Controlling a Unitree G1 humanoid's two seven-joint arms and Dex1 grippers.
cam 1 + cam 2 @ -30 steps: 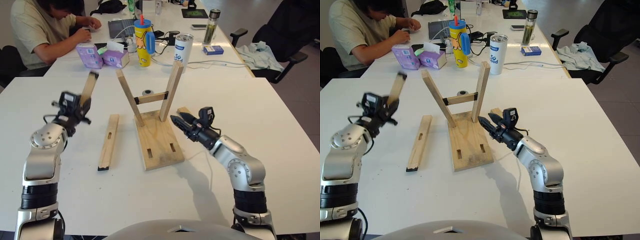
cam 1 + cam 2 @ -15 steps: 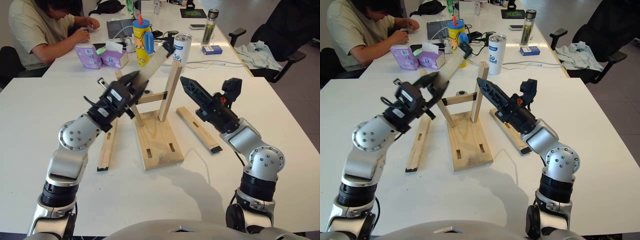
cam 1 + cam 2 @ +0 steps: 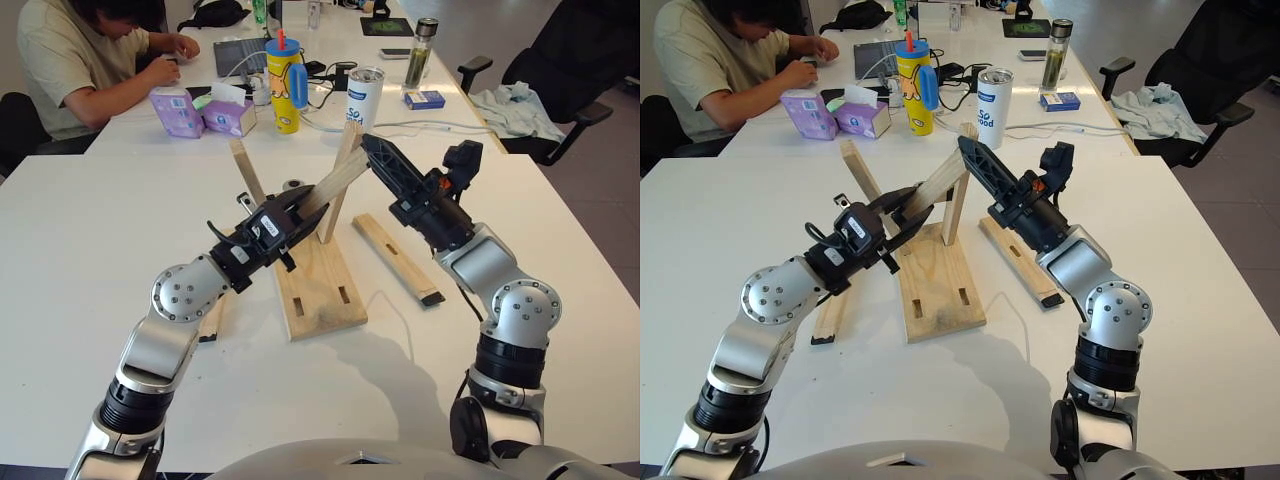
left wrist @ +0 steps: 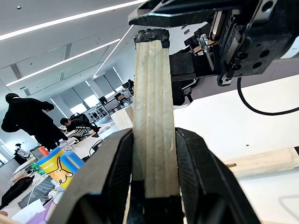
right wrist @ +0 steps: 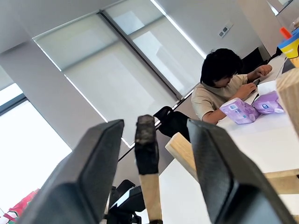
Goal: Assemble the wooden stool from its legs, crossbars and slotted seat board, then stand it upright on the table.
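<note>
My left hand (image 3: pixel 292 208) is clamped on a wooden crossbar (image 3: pixel 338 180). The crossbar's long axis slants up, away and to my right, black-capped end topmost. That end sits between my right hand's (image 3: pixel 375 155) wide-spread fingers. Beneath, the slotted seat board (image 3: pixel 318 285) lies flat on the desk (image 3: pixel 100 260), lengthwise away from me.

Open-plan office: long white desks (image 3: pixel 70 240), swivel chair (image 3: pixel 585 70), ceiling strip lights (image 4: pixel 70 23).

Head stereo pair overlooks the table (image 3: pixel 80 250); wrist cameras look upward, close to crossbar (image 4: pixel 154 116)
</note>
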